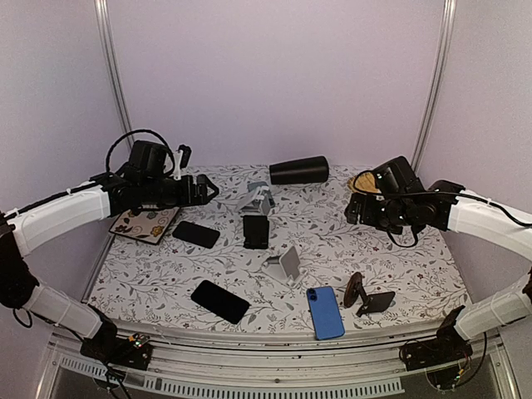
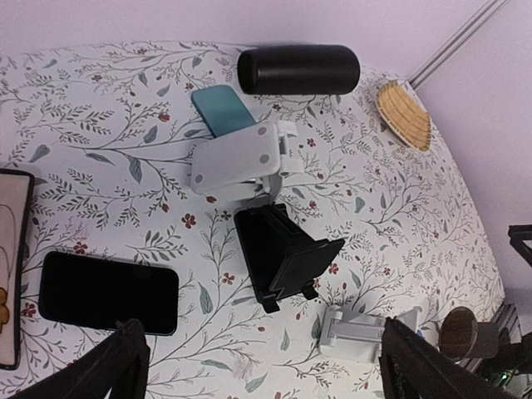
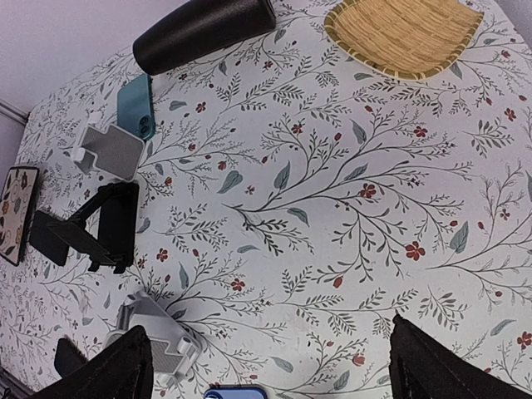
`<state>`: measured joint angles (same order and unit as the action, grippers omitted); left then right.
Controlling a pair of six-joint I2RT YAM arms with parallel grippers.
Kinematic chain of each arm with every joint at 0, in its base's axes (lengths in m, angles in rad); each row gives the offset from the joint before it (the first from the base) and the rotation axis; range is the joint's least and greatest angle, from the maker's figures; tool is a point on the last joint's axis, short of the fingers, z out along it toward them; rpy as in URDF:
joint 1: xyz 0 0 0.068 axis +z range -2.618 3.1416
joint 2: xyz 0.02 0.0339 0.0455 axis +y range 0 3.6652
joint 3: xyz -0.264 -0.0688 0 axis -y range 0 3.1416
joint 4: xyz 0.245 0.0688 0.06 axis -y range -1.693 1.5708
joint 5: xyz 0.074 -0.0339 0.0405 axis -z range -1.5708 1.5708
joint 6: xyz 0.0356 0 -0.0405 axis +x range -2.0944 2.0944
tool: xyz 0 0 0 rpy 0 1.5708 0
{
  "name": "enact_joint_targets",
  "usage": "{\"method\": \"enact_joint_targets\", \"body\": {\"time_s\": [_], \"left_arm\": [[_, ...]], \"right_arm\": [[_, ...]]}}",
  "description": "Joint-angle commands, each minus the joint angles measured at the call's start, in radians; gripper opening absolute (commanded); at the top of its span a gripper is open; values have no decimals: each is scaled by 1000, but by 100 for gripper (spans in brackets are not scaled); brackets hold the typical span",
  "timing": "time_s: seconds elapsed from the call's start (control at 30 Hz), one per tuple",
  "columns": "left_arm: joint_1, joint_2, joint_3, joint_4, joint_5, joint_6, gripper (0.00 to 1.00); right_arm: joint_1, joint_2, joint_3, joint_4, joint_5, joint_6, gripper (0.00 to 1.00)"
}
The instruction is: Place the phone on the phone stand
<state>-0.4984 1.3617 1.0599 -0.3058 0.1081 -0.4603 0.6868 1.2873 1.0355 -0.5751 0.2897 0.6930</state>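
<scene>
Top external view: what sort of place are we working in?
Likely an enclosed lab test cell: plain walls with metal frame posts, a floral-covered table, assorted phones and stands laid out as props.

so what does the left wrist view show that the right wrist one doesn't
Only the left wrist view shows the brown stand, at its lower right. Both wrist views show the blue phone, just a bit of it. Both show the cylinder, basket, teal phone and black stand.
</scene>
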Motion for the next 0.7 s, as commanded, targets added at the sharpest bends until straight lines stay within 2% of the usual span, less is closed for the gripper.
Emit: {"method": "enact_joint_targets", "body": {"time_s": [0.0, 0.3, 0.47, 0.67], "left_arm": [[13, -27, 5, 48, 23, 16, 97], [14, -9, 12, 71, 54, 20, 97], [15, 18, 29, 76, 72, 25, 97], [16, 50, 49, 84, 85, 28, 97]], "right_arm": [[-7, -31, -16, 22, 1, -21, 99], [-7, -94, -71, -33, -93, -17, 99], [7, -196, -123, -191, -140, 91, 99], [130, -304, -155, -414, -152, 320, 99]]}}
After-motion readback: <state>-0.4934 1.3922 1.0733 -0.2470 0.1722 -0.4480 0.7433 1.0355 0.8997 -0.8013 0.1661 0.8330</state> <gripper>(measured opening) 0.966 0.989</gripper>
